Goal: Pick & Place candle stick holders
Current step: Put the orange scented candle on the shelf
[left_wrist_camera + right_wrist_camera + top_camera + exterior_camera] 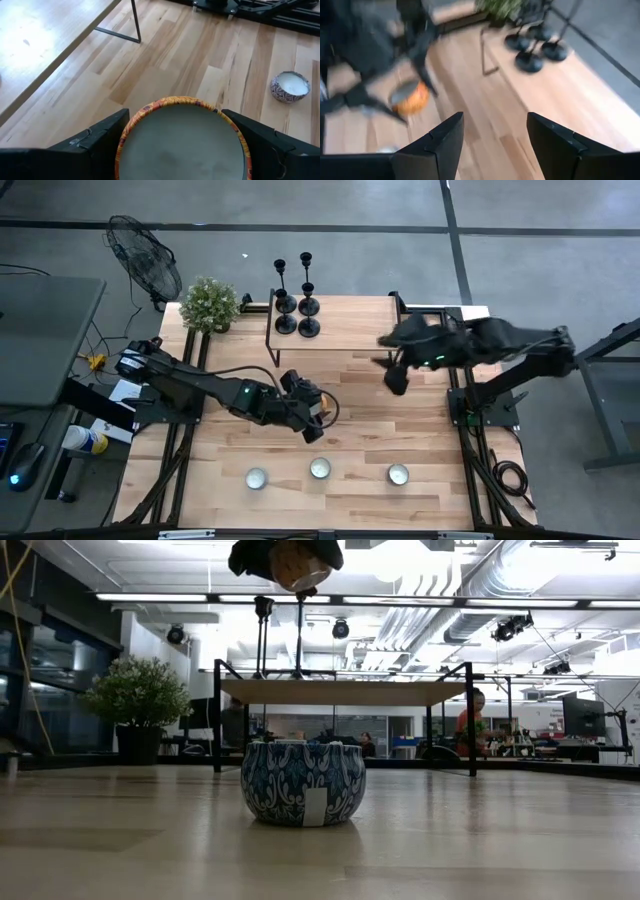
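Left gripper (312,408) is clamped around an orange-rimmed candle tin (182,137), held up off the table (360,450), arm reaching in low from the left edge toward the middle. Right gripper (395,378) hangs half open with nothing in it, its arm stretched in from the right. All four black candlestick holders (296,304) are standing together on the raised shelf (345,328) at the back, near the plant (210,304).

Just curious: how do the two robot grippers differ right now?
The left gripper is shut on an orange-rimmed candle tin, lifted above the table; the right gripper is open and empty. The left is mid-table; the right hangs near the raised shelf. Both have dark fingers.
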`<state>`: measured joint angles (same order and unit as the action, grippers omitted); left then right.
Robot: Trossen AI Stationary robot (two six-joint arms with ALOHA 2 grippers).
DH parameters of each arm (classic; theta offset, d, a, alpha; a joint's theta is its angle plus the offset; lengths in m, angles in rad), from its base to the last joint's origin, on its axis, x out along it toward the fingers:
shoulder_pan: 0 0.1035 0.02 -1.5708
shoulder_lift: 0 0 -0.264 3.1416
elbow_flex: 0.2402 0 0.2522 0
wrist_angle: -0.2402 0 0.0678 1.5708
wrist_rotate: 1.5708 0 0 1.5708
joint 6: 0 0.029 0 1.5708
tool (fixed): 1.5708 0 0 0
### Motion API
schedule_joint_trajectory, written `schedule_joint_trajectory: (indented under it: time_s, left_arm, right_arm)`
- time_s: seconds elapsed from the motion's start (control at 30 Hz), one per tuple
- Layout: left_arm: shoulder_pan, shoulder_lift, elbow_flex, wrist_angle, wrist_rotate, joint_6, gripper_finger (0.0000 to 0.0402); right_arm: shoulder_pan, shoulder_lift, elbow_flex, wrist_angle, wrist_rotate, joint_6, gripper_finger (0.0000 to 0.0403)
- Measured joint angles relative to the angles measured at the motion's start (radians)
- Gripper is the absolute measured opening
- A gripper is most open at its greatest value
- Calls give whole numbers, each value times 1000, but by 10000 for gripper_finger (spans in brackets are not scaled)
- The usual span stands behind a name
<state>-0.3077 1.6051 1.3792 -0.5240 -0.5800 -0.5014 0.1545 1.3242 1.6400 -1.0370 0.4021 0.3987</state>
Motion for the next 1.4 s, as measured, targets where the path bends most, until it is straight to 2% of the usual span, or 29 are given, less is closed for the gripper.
schedule_joint_trajectory:
  time_s: [0.13, 0.33, 0.73, 0.97, 1.4]
  left_arm:
    - [0, 0, 0, -2, 0, 0, 303]
    - [0, 0, 0, -2, -1, 0, 303]
    - [0, 0, 0, -14, -15, 8, 303]
    - [1, 0, 0, -31, -42, 22, 303]
    - [1, 0, 0, -24, -86, 60, 303]
  right_arm:
    - [24, 69, -1, 8, -20, -52, 209]
    - [27, 168, -1, 21, -31, 74, 209]
    - [39, 268, -1, 191, -62, 267, 209]
    - [63, 289, 0, 240, -36, 278, 209]
    - [123, 326, 0, 265, 94, 301, 208]
